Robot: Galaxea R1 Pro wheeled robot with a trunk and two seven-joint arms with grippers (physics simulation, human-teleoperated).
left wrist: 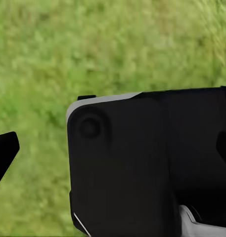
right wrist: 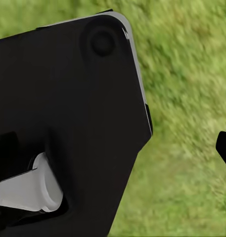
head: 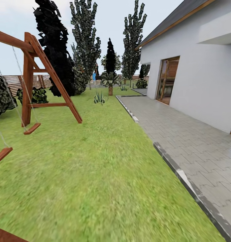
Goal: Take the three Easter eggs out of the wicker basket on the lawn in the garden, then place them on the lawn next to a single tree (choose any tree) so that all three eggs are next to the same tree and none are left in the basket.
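The lawn (head: 88, 168) of the garden stretches ahead of me in short mottled green grass. The Easter eggs and the wicker basket are out of view. Tall dark trees (head: 85, 43) stand along the far end of the grass. My left gripper (left wrist: 113, 148) hangs over grass, its one black fingertip (left wrist: 5, 150) far out at the frame edge, open and holding nothing. My right gripper (right wrist: 113, 148) is likewise open over grass, with a fingertip (right wrist: 224, 148) at the edge. A black part of my own body (left wrist: 142, 163) fills much of both wrist views (right wrist: 68, 113).
A wooden swing set (head: 34, 77) with hanging seats stands at the left. A grey paved path (head: 189, 137) with a stone kerb (head: 176, 171) runs along the white house (head: 203, 67) at the right. A short palm (head: 110, 82), a spiky plant (head: 99, 98) and a slatted fence (head: 14, 84) lie farther off.
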